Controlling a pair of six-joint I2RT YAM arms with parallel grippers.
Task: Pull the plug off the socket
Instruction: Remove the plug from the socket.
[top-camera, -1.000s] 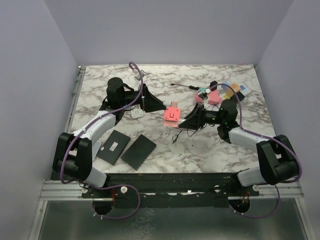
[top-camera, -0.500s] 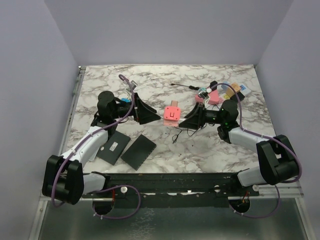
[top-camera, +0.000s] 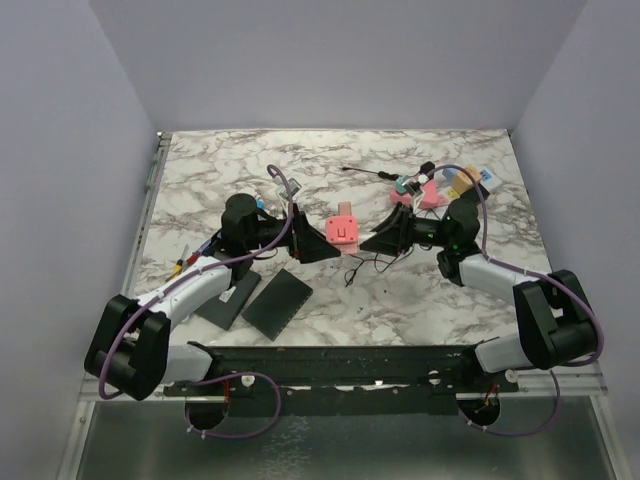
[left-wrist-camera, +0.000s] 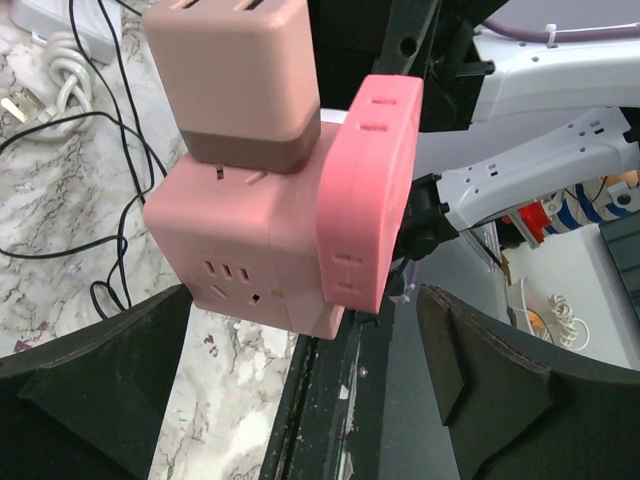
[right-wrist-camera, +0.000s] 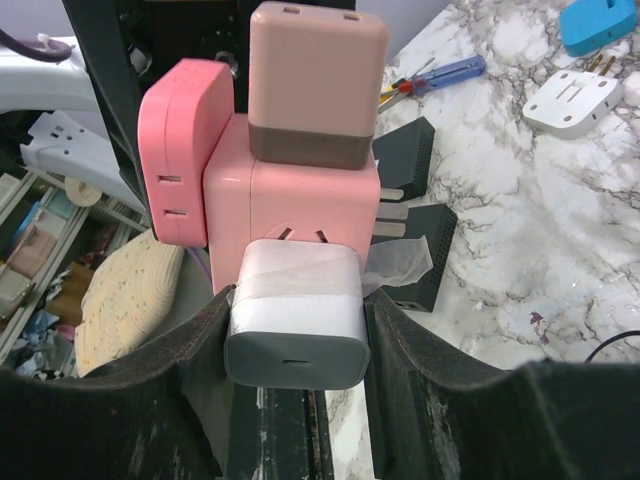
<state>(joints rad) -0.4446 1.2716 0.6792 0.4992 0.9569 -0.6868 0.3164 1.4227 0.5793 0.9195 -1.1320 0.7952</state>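
No long white power strip shows on the table. A pink cube socket (top-camera: 343, 230) is at the table's middle. It carries a tan plug (right-wrist-camera: 315, 85) on top, a flat pink plug (right-wrist-camera: 180, 150) on one side and a white-and-grey charger plug (right-wrist-camera: 295, 310) on the side facing my right gripper. My right gripper (right-wrist-camera: 295, 320) (top-camera: 380, 240) is shut on that charger. My left gripper (left-wrist-camera: 305, 295) (top-camera: 318, 243) is open, with the cube (left-wrist-camera: 250, 250) just ahead of its spread fingers and not touching them.
Two flat black pads (top-camera: 278, 300) (top-camera: 225, 293) lie at the front left, with a screwdriver (top-camera: 190, 258) beside them. Several small adapters (top-camera: 440, 185) are clustered at the back right. A thin black cable (top-camera: 360, 270) trails near the cube. Blue (right-wrist-camera: 600, 25) and white (right-wrist-camera: 575, 100) adapters lie at the back left.
My left arm has swung from the back left towards the centre, and its open fingers now face the pink cube. The right gripper and the cube have barely moved.
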